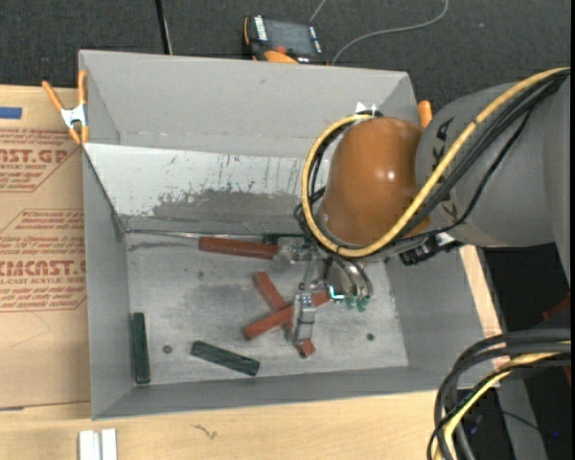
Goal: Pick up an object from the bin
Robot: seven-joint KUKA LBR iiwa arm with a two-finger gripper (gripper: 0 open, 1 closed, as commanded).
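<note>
Gripper point(301, 329): was held low at the crossed red-brown sticks point(264, 328), probably for a grasp.
Grip: could not be told.
Dark green stick point(225, 357): lay left of the crossed sticks.

Single camera above bin point(105, 190), angled down, arm point(498, 171) entering right.

Illumination is even and moderately bright, apparently from overhead. The pale wooden table is the brightest area: the grey bin's back wall reads uneven, with a whitish, scuffed band, while the floor is a shade darker, with scuffed, mottled patches. The orange cover point(374, 175) on the arm carries a broad, soft highlight on its rounded face, not a hard glare spot. Around the claw point(303, 324), the floor lies in diffuse shadow. The red sticks point(268, 322) cast only short, faint shadows. The ground behind the bin is dark.
</note>
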